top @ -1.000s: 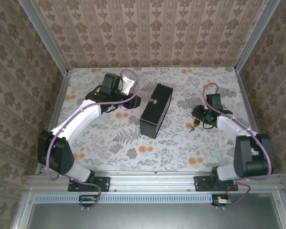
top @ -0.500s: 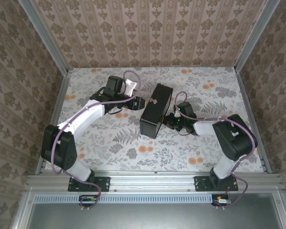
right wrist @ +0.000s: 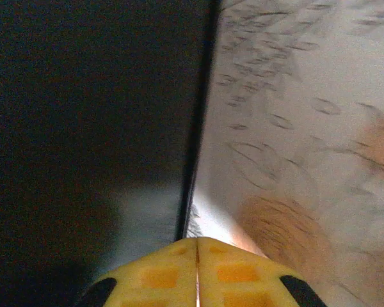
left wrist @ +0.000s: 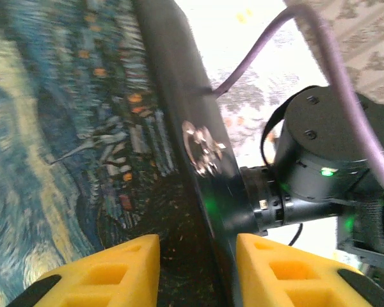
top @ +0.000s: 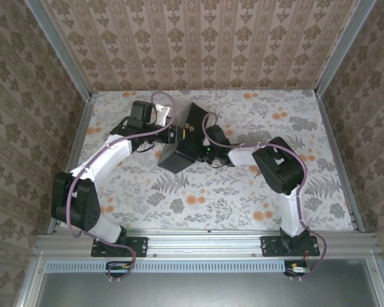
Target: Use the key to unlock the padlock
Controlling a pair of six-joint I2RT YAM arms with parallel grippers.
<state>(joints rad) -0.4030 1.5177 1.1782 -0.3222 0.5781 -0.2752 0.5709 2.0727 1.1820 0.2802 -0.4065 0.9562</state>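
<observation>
Our left gripper (left wrist: 198, 272) stands part open, yellow pads astride the upper edge of the black box (left wrist: 179, 77). Just ahead, on that dark wall, sits the padlock (left wrist: 201, 148). Our right gripper (right wrist: 196, 246), pads pressed together, noses along the box's side, seemingly nearer the lock. Whether the key is pinched there, we cannot tell.

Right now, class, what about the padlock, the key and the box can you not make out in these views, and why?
- The key: too small to find from the top camera; in the right wrist view the right gripper's shut pads would cover it.
- The padlock's keyhole: left wrist view, blurred and glinting.
- Most of the black box: right wrist view, dark and cut off by the frame's edge.
</observation>
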